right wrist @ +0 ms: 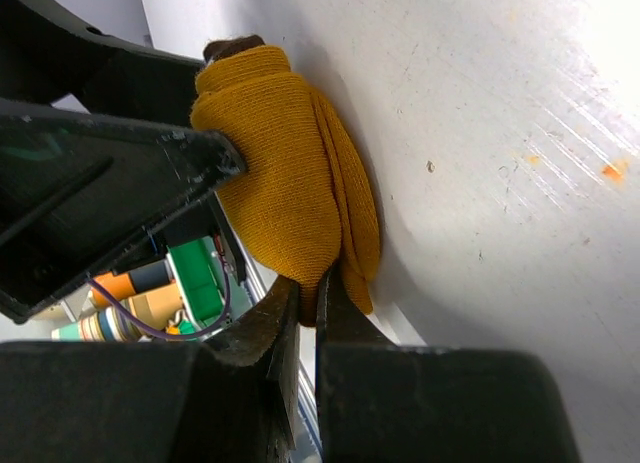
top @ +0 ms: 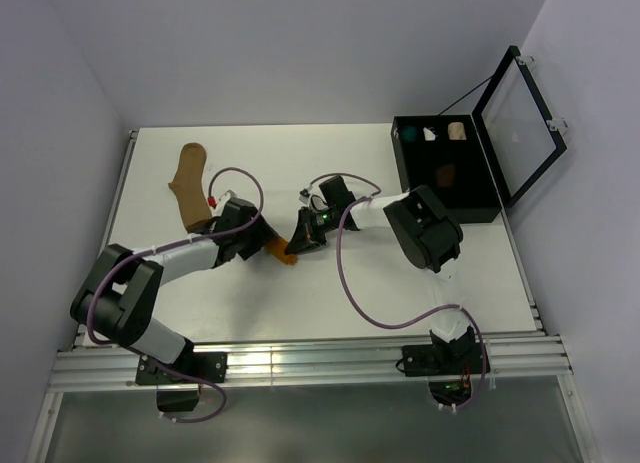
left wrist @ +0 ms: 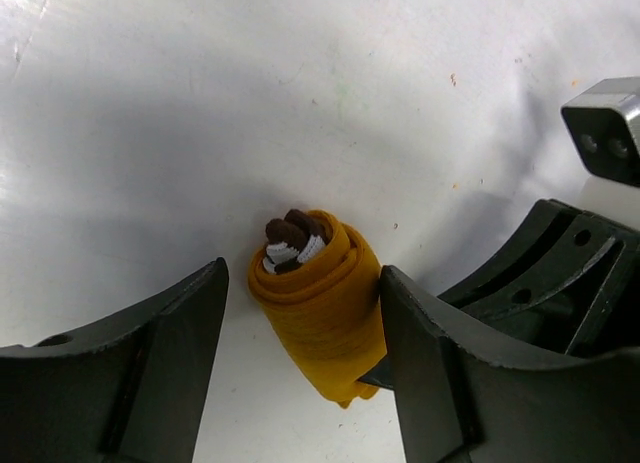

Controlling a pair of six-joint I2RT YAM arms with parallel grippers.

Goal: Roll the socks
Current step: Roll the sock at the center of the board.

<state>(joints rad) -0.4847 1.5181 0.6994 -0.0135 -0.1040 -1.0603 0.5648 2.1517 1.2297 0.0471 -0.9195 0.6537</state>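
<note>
The mustard-orange sock (top: 283,252) lies on the white table as a tight roll, between my two grippers. In the left wrist view the roll (left wrist: 322,313) shows its brown-and-white striped cuff (left wrist: 294,243) at the core. My left gripper (left wrist: 303,279) is open around the roll; its right finger (left wrist: 440,368) touches the roll and its left finger (left wrist: 165,368) stands apart from it. My right gripper (right wrist: 308,301) is shut on the loose outer end of the roll (right wrist: 280,173). The plain tan sock (top: 190,188) lies flat at the far left. A dark brown bundle (top: 446,173) lies in the black box.
The open black box (top: 495,193) stands at the far right with its clear lid (top: 520,108) raised. Small teal (top: 408,135), white (top: 430,134) and cream (top: 458,131) bundles sit in its back compartments. Purple cables (top: 345,283) loop over the table.
</note>
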